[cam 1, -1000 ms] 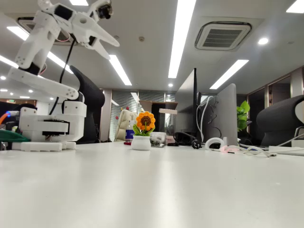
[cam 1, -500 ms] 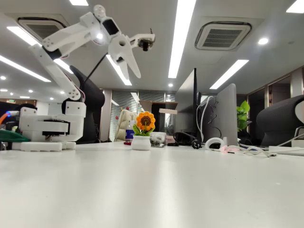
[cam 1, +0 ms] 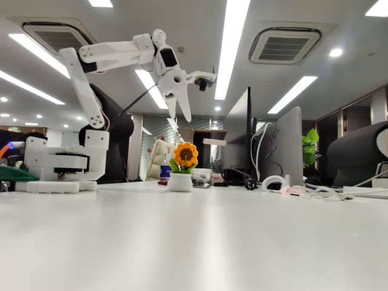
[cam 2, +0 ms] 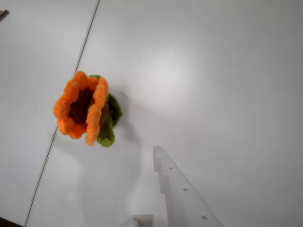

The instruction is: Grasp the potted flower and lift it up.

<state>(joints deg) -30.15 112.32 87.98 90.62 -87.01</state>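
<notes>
White table [cam 1: 200, 242] surface fills the foreground in the fixed view. Toward its far edge stands the potted flower [cam 1: 183, 167]: orange petals, brown centre, green leaves, rounded white pot, upright and untouched. The white arm [cam 1: 91, 79] reaches from its base at the far left edge; the gripper [cam 1: 179, 114] hangs above the flower, pointing down, well apart from it. The jaws are wide apart. In the wrist view, the flower [cam 2: 85, 109] lies up and left of one finger [cam 2: 182, 194].
</notes>
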